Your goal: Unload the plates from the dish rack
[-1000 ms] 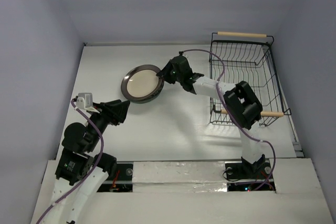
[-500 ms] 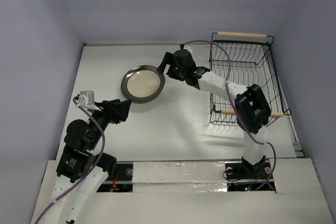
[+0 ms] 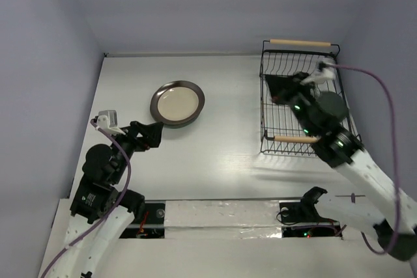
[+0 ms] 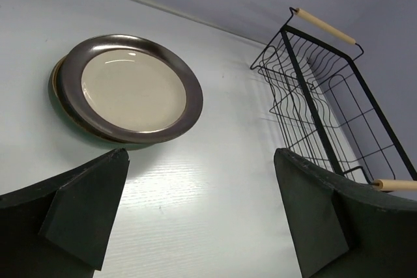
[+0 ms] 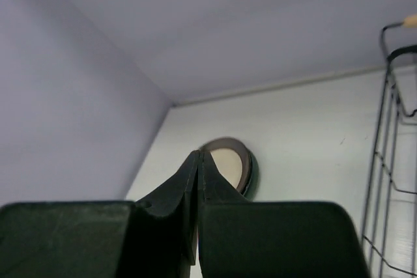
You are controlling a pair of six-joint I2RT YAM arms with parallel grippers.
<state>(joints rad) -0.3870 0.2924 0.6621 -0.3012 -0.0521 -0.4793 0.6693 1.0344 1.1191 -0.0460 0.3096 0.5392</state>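
Presently:

- The left gripper (image 3: 155,136) is held low over the table (image 3: 215,154) at the near left. Its jaws are spread wide and nothing is held between them. A second ago they were seen closer together in the top view.
- The plates (image 3: 178,103) are stacked flat on the table just beyond the left gripper, well apart from the rack. The dark-rimmed cream plate (image 4: 133,88) is on top, and tan and green edges are exposed beneath it on the left side.
- A second ago that top plate was held tilted at its rim by the right arm, over the stack. It has since been lowered and released, and it now lies level.
- The right gripper (image 5: 197,161) has been withdrawn from the stack and swung to the right, above the rack. Its fingers are pressed together and nothing is carried.
- The dish rack (image 3: 329,73) stands at the far right. No plate is seen among its wires in the left wrist view, though part of it is hidden by the right arm from above.
- The unloading is therefore judged complete or very nearly so.
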